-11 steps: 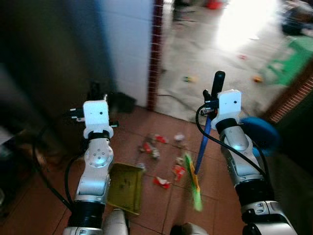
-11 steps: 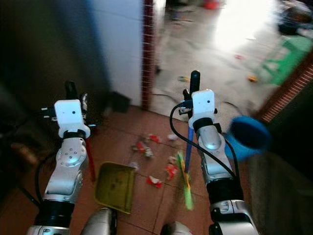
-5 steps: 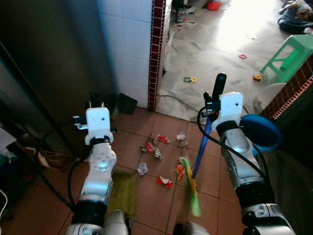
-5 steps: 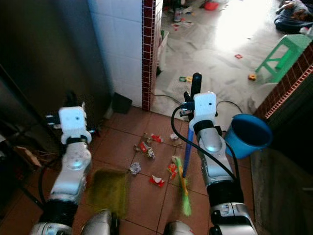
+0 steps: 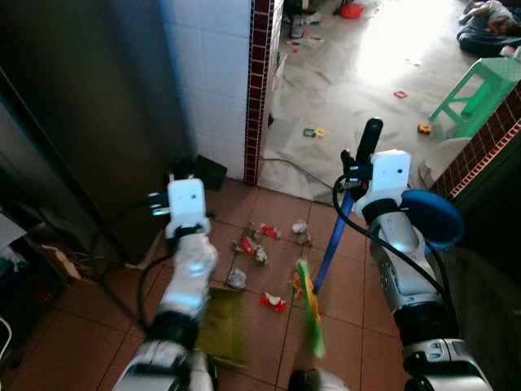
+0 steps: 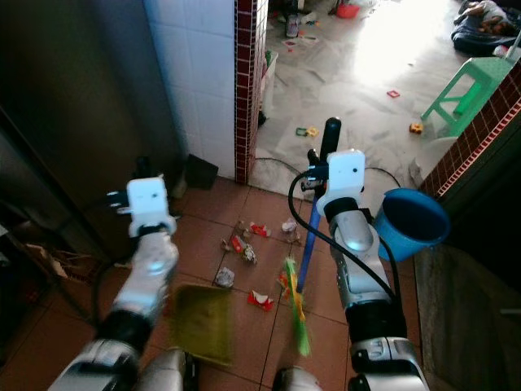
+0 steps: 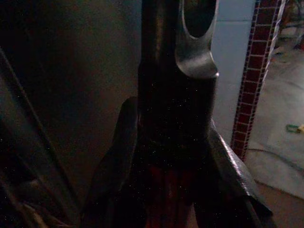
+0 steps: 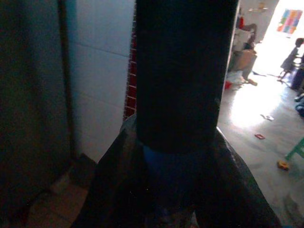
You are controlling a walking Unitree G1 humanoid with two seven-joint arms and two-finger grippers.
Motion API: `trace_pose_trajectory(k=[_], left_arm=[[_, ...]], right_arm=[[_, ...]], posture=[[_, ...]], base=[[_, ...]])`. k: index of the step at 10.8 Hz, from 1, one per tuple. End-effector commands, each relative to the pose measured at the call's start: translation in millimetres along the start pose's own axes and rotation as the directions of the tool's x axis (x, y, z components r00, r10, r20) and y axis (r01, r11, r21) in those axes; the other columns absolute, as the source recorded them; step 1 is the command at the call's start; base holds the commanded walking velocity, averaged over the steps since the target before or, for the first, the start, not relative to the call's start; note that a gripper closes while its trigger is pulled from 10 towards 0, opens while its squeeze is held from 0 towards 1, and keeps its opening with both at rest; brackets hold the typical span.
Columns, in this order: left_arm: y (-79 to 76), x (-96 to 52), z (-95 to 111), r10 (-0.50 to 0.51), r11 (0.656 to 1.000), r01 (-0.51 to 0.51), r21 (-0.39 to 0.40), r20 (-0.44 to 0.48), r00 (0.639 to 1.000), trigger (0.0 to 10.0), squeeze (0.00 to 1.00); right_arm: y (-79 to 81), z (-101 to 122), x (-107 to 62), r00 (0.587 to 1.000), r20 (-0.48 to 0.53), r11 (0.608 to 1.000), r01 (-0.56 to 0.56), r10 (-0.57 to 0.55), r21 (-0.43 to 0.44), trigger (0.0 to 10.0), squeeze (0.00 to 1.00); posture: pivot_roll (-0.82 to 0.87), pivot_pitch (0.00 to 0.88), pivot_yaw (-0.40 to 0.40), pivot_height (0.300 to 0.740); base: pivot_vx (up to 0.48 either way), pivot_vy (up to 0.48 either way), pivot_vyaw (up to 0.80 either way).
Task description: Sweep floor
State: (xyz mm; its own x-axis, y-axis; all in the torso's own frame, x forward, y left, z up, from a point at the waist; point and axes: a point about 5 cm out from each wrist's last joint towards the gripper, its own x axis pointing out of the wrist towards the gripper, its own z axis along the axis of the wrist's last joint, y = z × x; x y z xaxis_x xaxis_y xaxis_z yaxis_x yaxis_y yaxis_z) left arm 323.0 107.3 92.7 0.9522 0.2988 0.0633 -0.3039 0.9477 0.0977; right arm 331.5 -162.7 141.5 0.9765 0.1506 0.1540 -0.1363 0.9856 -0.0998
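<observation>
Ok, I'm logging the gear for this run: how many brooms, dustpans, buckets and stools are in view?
Blue-handled broom with green bristles: 1
Yellow-green plastic dustpan: 1
Blue plastic bucket: 1
Green plastic stool: 1
Total: 4

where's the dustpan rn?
In the eye views the yellow-green dustpan sits low on the robot's left, on the brown tiles under the left arm, with the litter scraps and the broom head to its right.
</observation>
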Motion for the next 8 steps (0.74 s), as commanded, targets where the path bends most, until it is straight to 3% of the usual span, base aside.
trace_pose_trajectory(k=[1, 4, 5, 6, 7, 8], left_arm=[[-2.9, 4.4, 9.9, 0.018, 0.999, -0.016, -0.036, 0.045, 0.999, 10.0, 0.0], [-11.1, 1.5, 5.5, 0.022, 1.0, -0.021, -0.004, 0.062, 0.998, 10.0, 0.0], [-13.0, 1.3, 4.3, 0.011, 1.0, -0.009, -0.03, 0.053, 0.999, 10.0, 0.0], [-14.8, 1.2, 2.3, 0.022, 0.999, -0.021, -0.044, 0.034, 0.999, 10.0, 0.0], [-17.3, -0.9, -3.7, 0.029, 0.998, -0.029, -0.057, -0.011, 1.0, 10.0, 0.0], [-17.0, -0.9, -4.2, 0.029, 0.999, -0.029, -0.046, -0.005, 1.0, 10.0, 0.0]], right_arm=[[0.9, 15.6, 5.1, 0.998, 0.065, 1.0, -0.008, 0.008, -0.004, 10.0, 0.0], [11.2, 16.3, 7.4, 0.997, 0.065, 0.999, -0.044, 0.043, 0.012, 10.0, 0.0], [14.7, 13.6, 7.2, 0.997, 0.048, 0.997, -0.062, 0.06, 0.041, 10.0, 0.0], [15.8, 11.2, 7.7, 0.998, 0.027, 0.995, -0.065, 0.063, 0.082, 10.0, 0.0], [26.5, 12.2, 9.1, 0.991, 0.024, 0.972, -0.135, 0.133, 0.194, 10.0, 0.0], [36.9, 19.3, 9.7, 0.979, 0.052, 0.953, -0.205, 0.199, 0.223, 10.0, 0.0]], posture=[[-0.01, 0.071, -0.053, 0.74], [-0.01, 0.068, -0.057, 0.74], [-0.01, 0.065, -0.058, 0.74], [-0.01, 0.062, -0.067, 0.74], [-0.02, 0.054, -0.063, 0.74], [-0.02, 0.05, -0.057, 0.74]], base=[[0.0, 0.0, 0.0], [0.0, 0.0, 0.0], [0.0, 0.0, 0.0], [0.0, 0.0, 0.0], [0.0, 0.0, 0.0], [0.0, 0.0, 0.0]])
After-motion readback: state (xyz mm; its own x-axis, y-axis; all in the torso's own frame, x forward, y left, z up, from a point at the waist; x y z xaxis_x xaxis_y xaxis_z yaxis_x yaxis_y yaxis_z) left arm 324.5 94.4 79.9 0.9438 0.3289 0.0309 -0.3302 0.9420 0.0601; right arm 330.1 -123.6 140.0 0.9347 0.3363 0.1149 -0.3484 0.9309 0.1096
